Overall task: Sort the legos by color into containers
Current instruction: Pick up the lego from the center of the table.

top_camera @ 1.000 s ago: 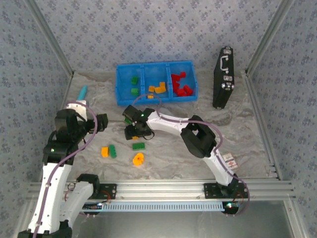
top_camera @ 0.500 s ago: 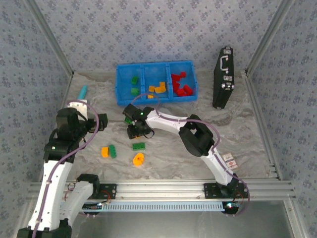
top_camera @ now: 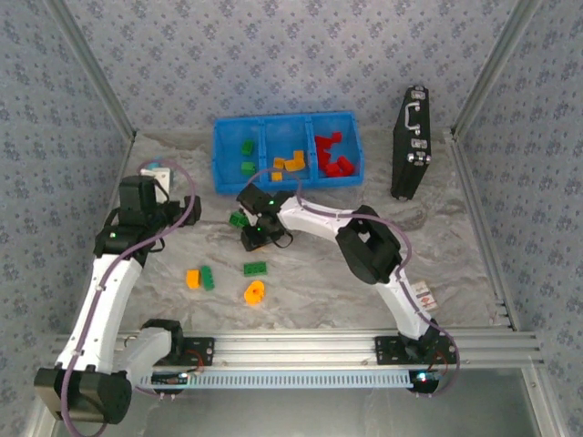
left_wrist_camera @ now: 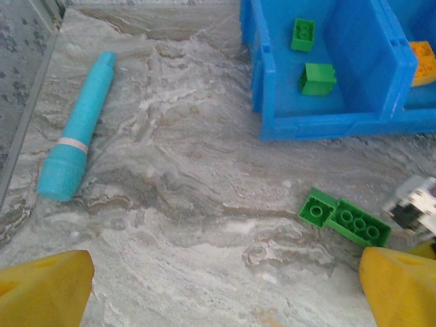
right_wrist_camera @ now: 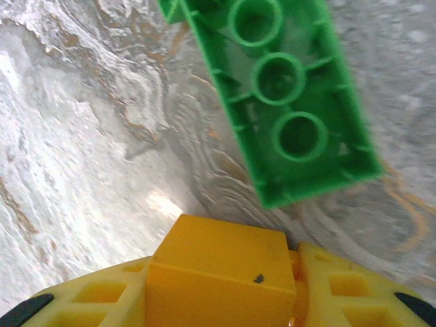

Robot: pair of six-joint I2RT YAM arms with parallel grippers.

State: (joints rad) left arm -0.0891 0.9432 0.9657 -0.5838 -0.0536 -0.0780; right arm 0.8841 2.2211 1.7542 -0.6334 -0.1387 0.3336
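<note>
Left claw (left_wrist_camera: 221,291) gapes wide, empty, waiting over the table's far-left beside the teal tool (left_wrist_camera: 75,129). Tray (left_wrist_camera: 327,126) sits at the far edge. Mid-table, the right claw (right_wrist_camera: 218,303) pinches a yellow brick (right_wrist_camera: 218,266), presumably for the middle compartment. A green brick (right_wrist_camera: 286,116) lies upside down just beyond.

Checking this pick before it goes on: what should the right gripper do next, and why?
Probably lift straight up. The right gripper seems closed on the orange-yellow brick, and a green brick lies upside down close beside it; rising first should clear it before heading to the middle compartment, which holds other orange-yellow bricks.
</note>
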